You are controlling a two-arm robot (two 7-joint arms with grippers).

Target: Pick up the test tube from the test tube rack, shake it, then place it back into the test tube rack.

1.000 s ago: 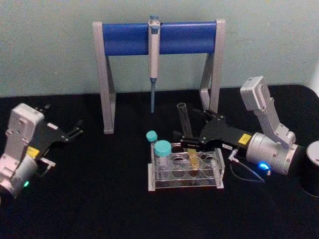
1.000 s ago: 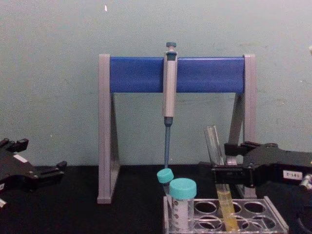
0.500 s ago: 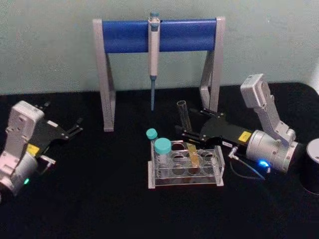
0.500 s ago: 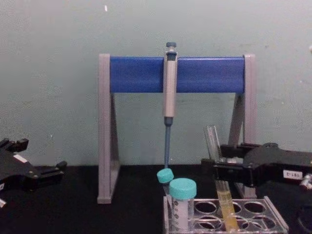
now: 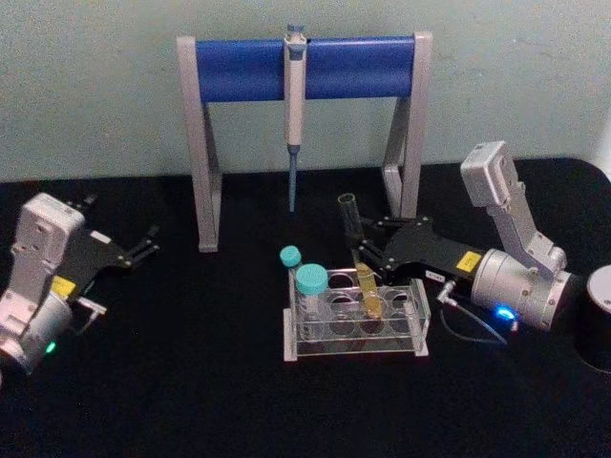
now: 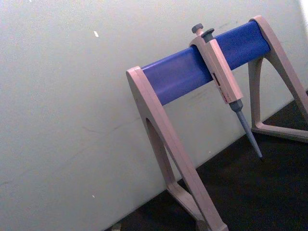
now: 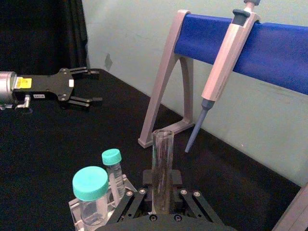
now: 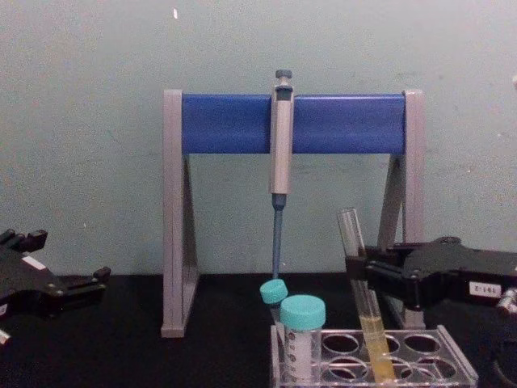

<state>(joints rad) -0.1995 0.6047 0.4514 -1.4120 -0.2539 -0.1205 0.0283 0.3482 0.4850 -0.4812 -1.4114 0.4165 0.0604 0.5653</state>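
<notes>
While your right tool (image 8: 362,273) pinches the test tube (image 8: 353,234) mid-height, its yellow-filled bottom sits tilted in the test tube rack (image 8: 456,360). Lift along that lean, clear of the teal-capped tubes (image 8: 303,313). Your left tool (image 5: 143,250) rests spread, well apart.

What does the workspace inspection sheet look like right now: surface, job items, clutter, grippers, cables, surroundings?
Surface: black table, no spills seen.
Job's things: test tube uncapped, yellow liquid at the bottom, tilted, lower end in the test tube rack.
Clutter: two teal-capped tubes in the rack; pipette hanging on the grey-and-blue stand; dark round object at the table's right edge.
Grippers: right gripper at the tube's middle, above the rack; left gripper open, parked at the left.
Cables: thin cable looped by the right wrist.
Surroundings: pale green wall.
</notes>
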